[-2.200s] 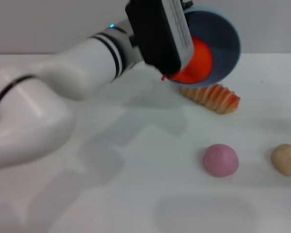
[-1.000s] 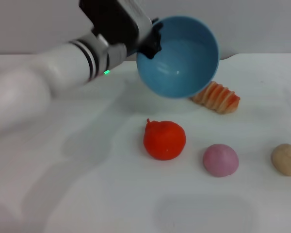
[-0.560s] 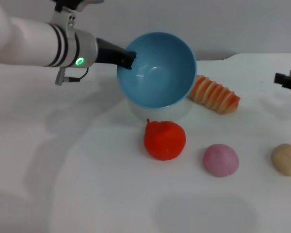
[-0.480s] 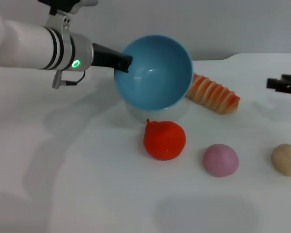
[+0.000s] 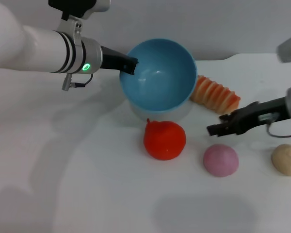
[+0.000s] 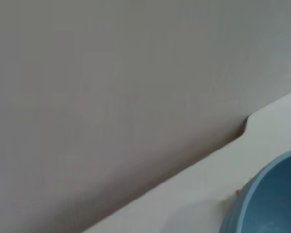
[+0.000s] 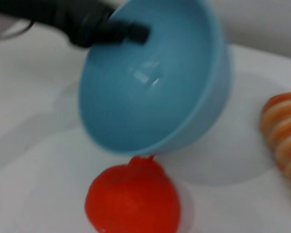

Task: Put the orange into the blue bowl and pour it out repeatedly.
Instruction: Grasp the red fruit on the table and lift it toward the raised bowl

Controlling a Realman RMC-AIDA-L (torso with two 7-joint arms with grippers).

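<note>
White table (image 5: 87,194), left gripper (image 5: 131,64) jaws clamping blue bowl (image 5: 160,77), right gripper (image 5: 214,129) newly nearing orange (image 5: 165,140), jaws unclear

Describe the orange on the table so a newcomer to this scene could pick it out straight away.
Start at the blue bowl, held tilted above the white table by the left gripper. The orange sits on the table just in front of it, left of the pink ball. It is the only bright red-orange fruit, lumpy with a small pointed stem nub, unlike the striped bread loaf behind.
</note>
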